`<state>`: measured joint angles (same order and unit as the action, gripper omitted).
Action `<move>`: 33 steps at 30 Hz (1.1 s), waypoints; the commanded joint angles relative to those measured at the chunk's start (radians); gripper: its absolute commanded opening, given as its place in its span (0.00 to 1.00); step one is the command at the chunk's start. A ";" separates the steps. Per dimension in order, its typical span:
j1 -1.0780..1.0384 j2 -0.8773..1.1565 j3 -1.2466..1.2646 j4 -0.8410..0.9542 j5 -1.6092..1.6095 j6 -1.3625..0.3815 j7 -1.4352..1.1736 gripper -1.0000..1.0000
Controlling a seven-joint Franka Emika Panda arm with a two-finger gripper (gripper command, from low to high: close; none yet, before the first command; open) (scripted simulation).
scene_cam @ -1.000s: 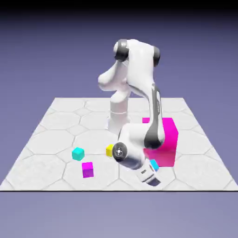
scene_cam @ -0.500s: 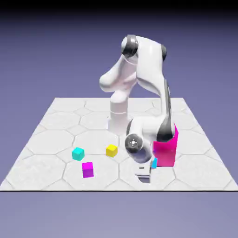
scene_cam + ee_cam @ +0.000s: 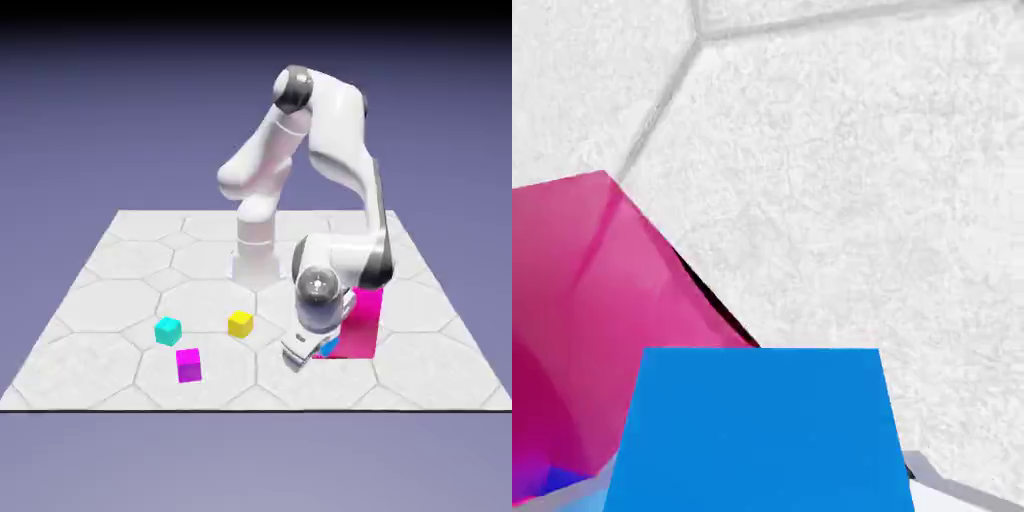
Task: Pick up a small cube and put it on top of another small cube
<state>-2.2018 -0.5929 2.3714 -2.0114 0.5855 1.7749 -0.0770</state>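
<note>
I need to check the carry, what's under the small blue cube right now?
In the hand view, the small blue cube sits in the gripper, with white table and the big magenta block beyond. Directly beneath it is hidden.

The white arm (image 3: 330, 150) arches high, elbow bent, then drops to the wrist low over the table; the gripper (image 3: 300, 358) points down, jaws clamped tight on the small blue cube (image 3: 757, 430).

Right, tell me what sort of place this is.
A rendered simulation test bench, not a real room: a white hexagon-patterned table floats before a plain blue-violet backdrop, small plain-coloured cubes like the yellow one lie scattered, and a white robot arm works alone.
</note>
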 commanded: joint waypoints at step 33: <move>0.479 0.060 -0.368 -0.088 -0.255 0.028 1.436 0.00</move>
<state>-1.7233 -0.5334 2.0036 -2.0995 0.3324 1.8033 1.3580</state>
